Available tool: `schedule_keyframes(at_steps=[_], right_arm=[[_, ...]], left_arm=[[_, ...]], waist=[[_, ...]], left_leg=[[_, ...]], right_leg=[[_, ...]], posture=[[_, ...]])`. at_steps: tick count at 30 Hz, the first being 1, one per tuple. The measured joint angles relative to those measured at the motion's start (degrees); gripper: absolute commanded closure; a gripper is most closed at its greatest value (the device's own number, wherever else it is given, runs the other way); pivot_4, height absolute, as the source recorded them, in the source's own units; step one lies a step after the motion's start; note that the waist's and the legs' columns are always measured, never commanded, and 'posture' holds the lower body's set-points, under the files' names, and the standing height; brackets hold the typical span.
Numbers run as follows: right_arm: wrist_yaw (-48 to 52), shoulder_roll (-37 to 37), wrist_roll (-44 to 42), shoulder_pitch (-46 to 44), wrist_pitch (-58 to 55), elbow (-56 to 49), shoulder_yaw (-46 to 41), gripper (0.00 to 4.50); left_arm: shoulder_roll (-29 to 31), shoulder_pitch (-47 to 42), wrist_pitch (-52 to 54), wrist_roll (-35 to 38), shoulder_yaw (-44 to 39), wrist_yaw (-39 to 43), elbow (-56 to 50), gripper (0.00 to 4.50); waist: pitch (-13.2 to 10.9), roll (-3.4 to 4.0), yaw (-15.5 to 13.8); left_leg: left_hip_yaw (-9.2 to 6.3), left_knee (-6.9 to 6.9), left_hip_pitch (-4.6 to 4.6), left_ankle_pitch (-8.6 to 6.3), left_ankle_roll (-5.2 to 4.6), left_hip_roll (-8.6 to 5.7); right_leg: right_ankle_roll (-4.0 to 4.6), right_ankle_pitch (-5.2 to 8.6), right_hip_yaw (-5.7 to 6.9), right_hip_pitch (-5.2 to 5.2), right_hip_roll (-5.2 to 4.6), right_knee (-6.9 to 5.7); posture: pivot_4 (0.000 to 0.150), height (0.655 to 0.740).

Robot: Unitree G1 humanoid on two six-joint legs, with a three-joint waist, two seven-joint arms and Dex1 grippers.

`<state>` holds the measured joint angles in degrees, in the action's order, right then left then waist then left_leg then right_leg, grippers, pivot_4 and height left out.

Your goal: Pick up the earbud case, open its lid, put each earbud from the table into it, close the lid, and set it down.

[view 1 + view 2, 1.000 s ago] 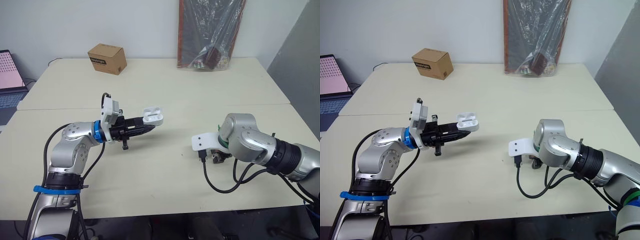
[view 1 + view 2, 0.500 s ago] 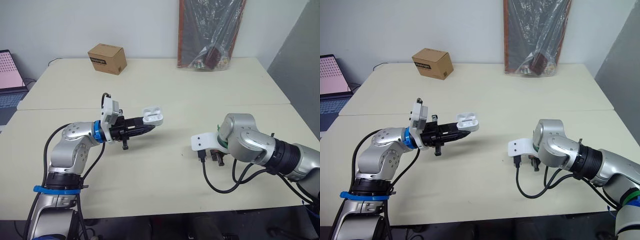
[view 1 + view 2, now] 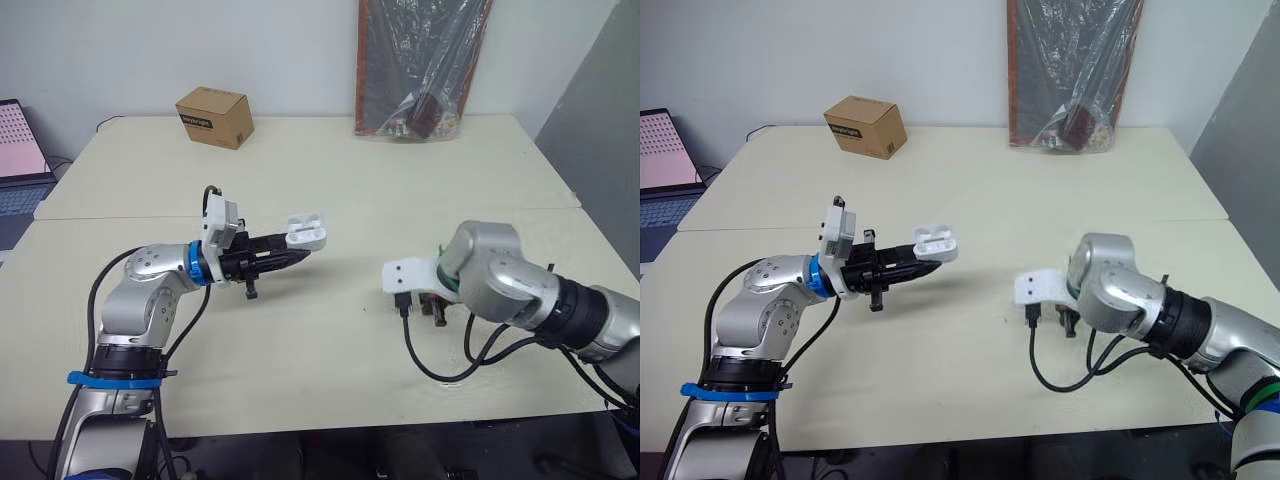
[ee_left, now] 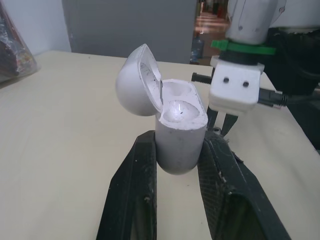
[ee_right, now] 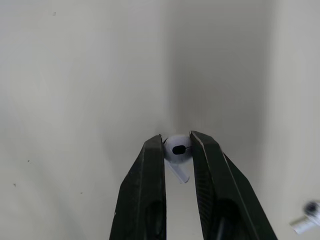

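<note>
Cream table (image 3: 330, 170), white wall (image 3: 280, 50), left end effector (image 4: 178, 138) clamping open earbud case (image 4: 180, 131), right end effector (image 5: 176, 142) pinching earbud (image 5: 178, 150)

The right end effector (image 5: 177, 145) hangs over the pale desk (image 5: 75, 75), its two black fingers (image 5: 150, 175) pinched on a white earbud (image 5: 176, 150). The bud's round head sits right between the fingertips, a dark oval opening facing the camera, and its short stem (image 5: 180, 172) angles away toward five o'clock in the gap between the fingers. A soft shadow falls on the desk beyond it. Off at about four o'clock from the held bud lies a small blurred white piece, probably a second earbud (image 5: 306, 222), well apart.
</note>
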<state>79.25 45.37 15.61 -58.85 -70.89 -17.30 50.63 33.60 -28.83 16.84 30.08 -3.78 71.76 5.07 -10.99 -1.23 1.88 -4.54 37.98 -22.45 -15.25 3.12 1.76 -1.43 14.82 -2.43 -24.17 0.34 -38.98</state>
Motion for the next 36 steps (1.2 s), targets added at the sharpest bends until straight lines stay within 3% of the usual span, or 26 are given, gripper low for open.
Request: schedule_keyframes(at_steps=[6, 10, 16, 20, 27, 36], right_arm=[[-5.75, -5.77, -8.81, 5.44, -13.97, -4.75, -18.9, 4.13], [-11.06, -16.19, -14.27, 11.68, -20.86, -9.91, -37.71, 4.13], [-20.46, -33.06, -19.54, 18.93, -21.15, -15.36, -55.01, 4.13], [-25.77, -38.27, -22.35, 20.9, -20.67, -16.53, -60.03, 4.13], [-33.54, -43.58, -28.12, 25.75, -9.01, -19.99, -62.02, 4.13], [-38.3, -42.43, -31.57, 32.72, 13.6, -20.3, -54.74, 4.13]], left_arm=[[-0.62, -0.03, -1.99, -0.1, -0.18, -0.91, 2.37, 3.74], [-0.86, -0.2, -3.14, -0.33, -0.18, -0.72, 3.89, 3.74], [-1.19, -1.47, -4.13, -1.09, -0.03, 0.33, 5.75, 3.74], [-1.18, -2.0, -4.59, -1.21, -0.02, 0.73, 6.31, 3.74], [-1.17, -2.11, -4.62, -1.32, 0.02, 1.54, 6.41, 3.74], [-1.17, -3.53, -4.62, -2.18, 0.96, 2.71, 7.3, 3.74]], waist=[[0.0, 0.0, -0.03], [0.0, 0.0, -0.09], [0.01, -0.01, -0.04], [0.01, 0.0, -0.02], [0.01, 0.0, 0.08], [0.01, 0.0, 0.25]], left_leg=[[-0.01, -0.01, -0.01, 0.0, 0.0, 0.0], [-0.05, -0.03, -0.02, 0.0, 0.0, -0.03], [-0.05, -0.04, -0.01, 0.0, 0.0, -0.02], [0.0, -0.04, 0.0, 0.0, 0.0, -0.03], [-0.01, -0.08, 0.0, 0.0, 0.0, -0.01], [0.0, -0.08, 0.03, 0.0, 0.0, -0.01]], right_leg=[[0.01, 0.0, 0.01, 0.0, 0.0, -0.02], [0.01, 0.0, 0.04, 0.02, -0.01, -0.02], [0.01, -0.01, 0.04, 0.02, 0.01, -0.06], [0.01, -0.01, -0.02, 0.02, 0.0, -0.05], [0.0, 0.0, 0.0, 0.02, 0.01, -0.04], [-0.01, 0.0, -0.01, 0.02, 0.03, -0.03]], posture=[[0.15, 0.74], [0.15, 0.74], [0.15, 0.74], [0.15, 0.74], [0.15, 0.74], [0.15, 0.74]])
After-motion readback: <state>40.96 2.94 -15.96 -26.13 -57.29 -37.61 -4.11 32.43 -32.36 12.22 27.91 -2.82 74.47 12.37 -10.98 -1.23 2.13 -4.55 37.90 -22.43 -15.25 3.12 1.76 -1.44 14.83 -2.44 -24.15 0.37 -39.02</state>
